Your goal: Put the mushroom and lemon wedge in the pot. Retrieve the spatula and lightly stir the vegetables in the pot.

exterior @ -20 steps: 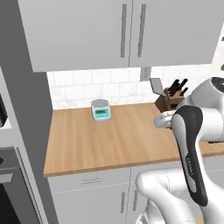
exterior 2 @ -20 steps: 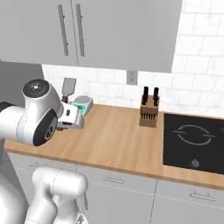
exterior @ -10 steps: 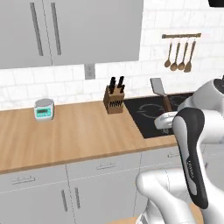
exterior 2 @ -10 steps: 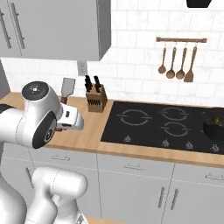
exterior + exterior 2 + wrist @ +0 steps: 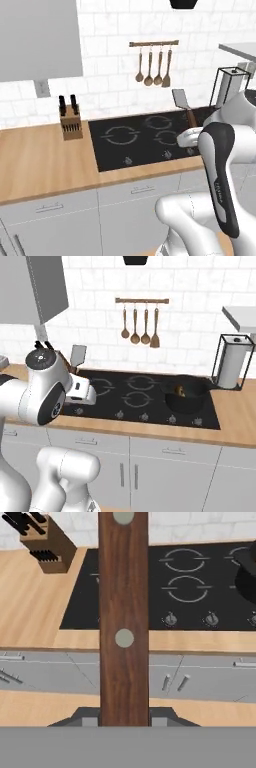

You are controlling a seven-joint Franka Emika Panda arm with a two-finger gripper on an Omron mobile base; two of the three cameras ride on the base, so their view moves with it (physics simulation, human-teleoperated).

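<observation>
My gripper (image 5: 124,714) is shut on the spatula's brown wooden handle (image 5: 123,637), which runs straight up the middle of the hand view. The spatula's dark grey blade (image 5: 180,98) stands upright above the hand (image 5: 190,137), over the hob's near edge; the blade (image 5: 77,355) also rises above the hand (image 5: 80,391) in the right base view. The black pot (image 5: 185,393) sits on the hob's right front ring, well right of the gripper. Small yellow and brown vegetables (image 5: 181,391) lie inside it, too small to tell mushroom from lemon wedge. The pot's rim (image 5: 247,572) shows at the right edge.
A black hob (image 5: 145,135) is set into the wooden counter (image 5: 40,160). A knife block (image 5: 70,120) stands left of it. Wooden spoons and a spatula (image 5: 140,326) hang on a wall rail. A paper towel holder (image 5: 232,361) stands at the right.
The whole picture has shifted: the base has driven right along the counter, bringing the hob and pot into view. The spatula has stayed in the shut gripper throughout.
</observation>
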